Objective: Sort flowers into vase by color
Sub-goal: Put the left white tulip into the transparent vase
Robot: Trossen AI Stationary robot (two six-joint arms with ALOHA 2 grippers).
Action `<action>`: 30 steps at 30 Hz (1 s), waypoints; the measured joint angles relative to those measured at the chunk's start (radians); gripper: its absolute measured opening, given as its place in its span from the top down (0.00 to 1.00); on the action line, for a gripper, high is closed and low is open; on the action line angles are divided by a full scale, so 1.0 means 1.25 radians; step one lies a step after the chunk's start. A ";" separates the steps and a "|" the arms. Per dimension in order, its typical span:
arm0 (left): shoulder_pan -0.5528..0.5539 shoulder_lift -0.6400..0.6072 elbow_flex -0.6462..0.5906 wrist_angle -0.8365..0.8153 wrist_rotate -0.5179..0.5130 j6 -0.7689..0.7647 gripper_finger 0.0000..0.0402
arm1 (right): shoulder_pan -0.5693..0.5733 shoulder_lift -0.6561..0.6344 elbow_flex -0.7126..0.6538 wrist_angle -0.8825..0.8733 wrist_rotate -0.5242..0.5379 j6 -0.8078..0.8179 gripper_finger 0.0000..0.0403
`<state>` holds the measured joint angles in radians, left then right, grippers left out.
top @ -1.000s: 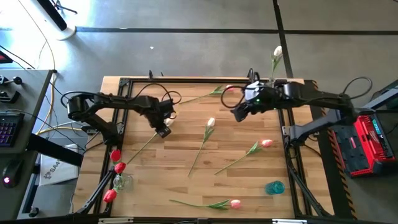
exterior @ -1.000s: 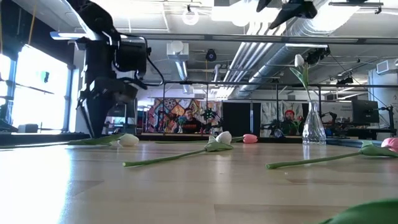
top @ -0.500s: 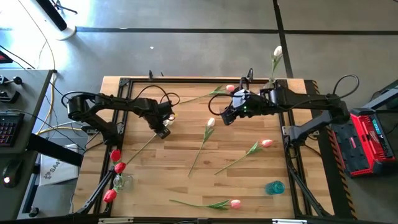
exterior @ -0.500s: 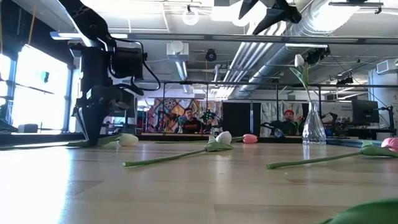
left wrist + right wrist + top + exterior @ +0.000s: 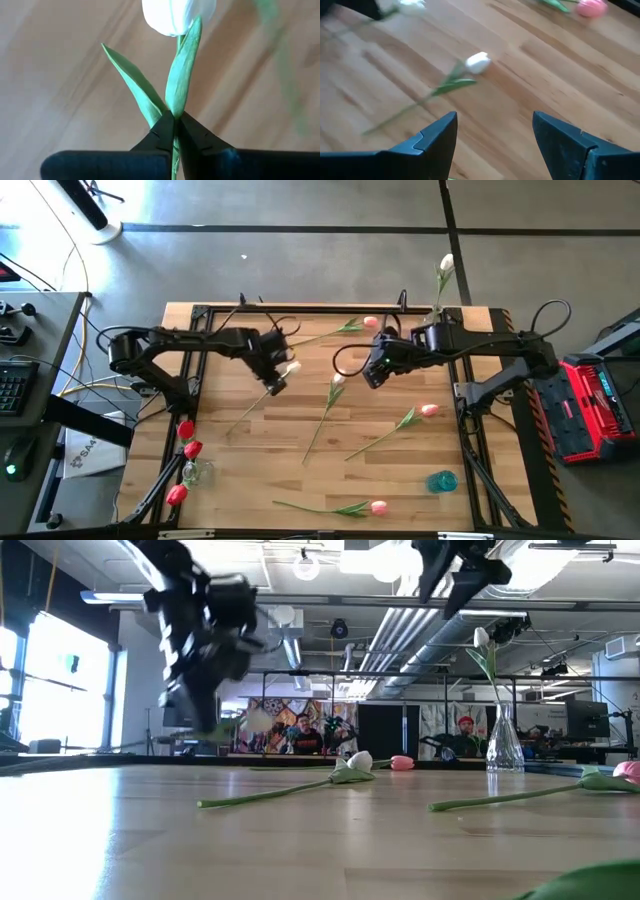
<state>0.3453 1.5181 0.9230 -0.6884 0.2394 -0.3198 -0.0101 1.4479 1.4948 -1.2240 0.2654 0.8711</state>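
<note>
Above the table's left half, left tool [image 5: 174, 131] pinching white tulip [image 5: 178, 16] stem, right tool [image 5: 492, 132] spread wide mid-table

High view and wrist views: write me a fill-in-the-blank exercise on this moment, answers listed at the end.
1. The left gripper is shut on the stem of a ____ tulip.
2. The right gripper has its fingers ____, above the wooden table.
3. The vase at the table's front left corner holds three ____ tulips.
4. The flower lying nearest the blue vase has a ____ head.

Missing words: white; open; red; pink
</note>
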 joint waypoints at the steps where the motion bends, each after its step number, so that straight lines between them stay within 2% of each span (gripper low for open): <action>1: 0.002 0.000 0.021 0.002 0.013 0.012 1.00 | 0.000 0.000 0.000 -0.020 0.013 -0.003 0.39; 8: 0.010 0.000 0.172 0.004 0.026 0.077 1.00 | -0.025 0.000 0.000 -0.147 0.054 -0.020 0.39; 14: 0.027 0.000 0.277 0.006 0.047 0.125 1.00 | -0.023 -0.001 -0.099 -0.106 0.037 0.010 0.39; 16: 0.036 0.000 0.301 0.004 0.062 0.143 1.00 | -0.004 -0.002 -0.163 -0.026 0.003 0.037 0.39; 20: 0.059 0.000 0.330 0.005 0.066 0.183 1.00 | 0.042 -0.002 -0.274 0.233 -0.047 0.109 0.39; 25: 0.103 0.000 0.337 0.010 0.114 0.236 1.00 | 0.052 -0.002 -0.345 0.570 -0.019 0.142 0.39; 30: 0.144 0.000 0.337 0.032 0.165 0.321 1.00 | 0.000 -0.010 -0.316 0.689 0.033 0.078 0.39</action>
<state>0.5255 1.5181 1.3437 -0.6487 0.4459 0.0812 -0.0104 1.4352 1.1001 -0.3633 0.3064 0.9680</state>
